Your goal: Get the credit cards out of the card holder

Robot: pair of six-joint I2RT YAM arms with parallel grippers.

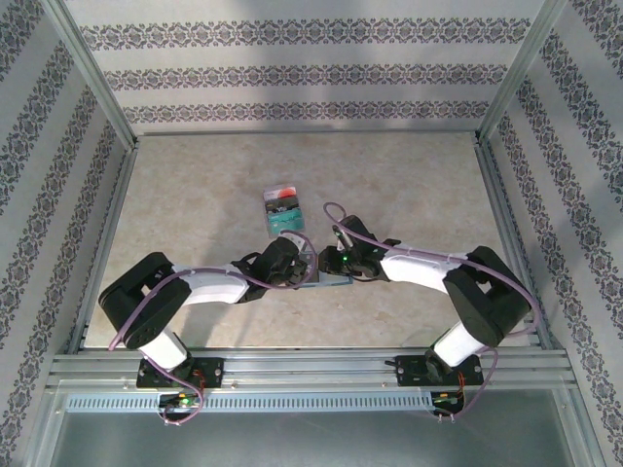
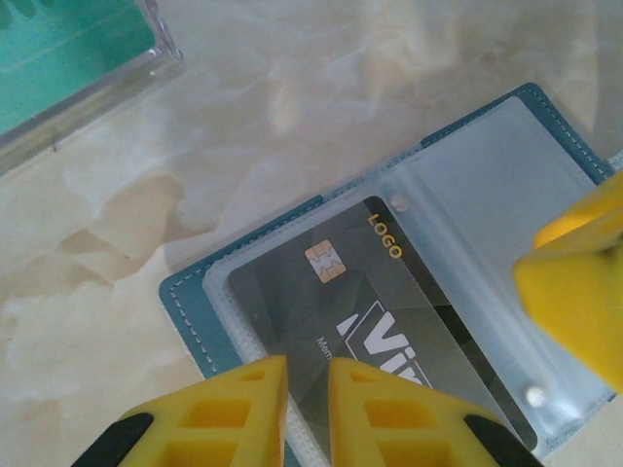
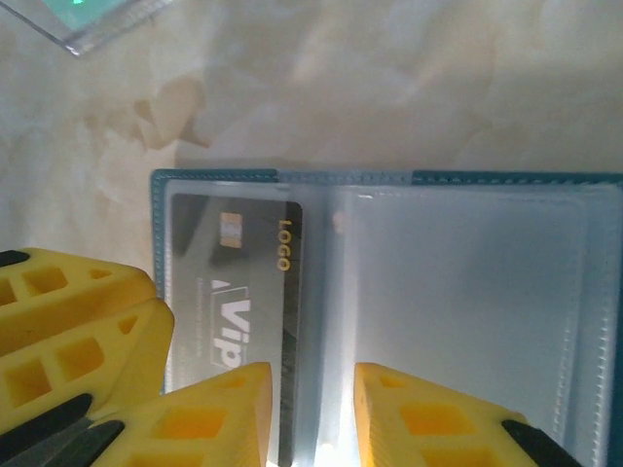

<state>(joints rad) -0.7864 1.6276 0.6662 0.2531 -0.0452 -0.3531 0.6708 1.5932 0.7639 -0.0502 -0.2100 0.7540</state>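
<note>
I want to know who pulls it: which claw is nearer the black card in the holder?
Left. The left claw is over the black card's long edge; the right claw sits beside it, over the card holder's fold.

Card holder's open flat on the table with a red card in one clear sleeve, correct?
Wrong colour: the card is black, not red, with a chip and gold LOGO print, per the left wrist view. The card holder does lie open on the table.
</note>
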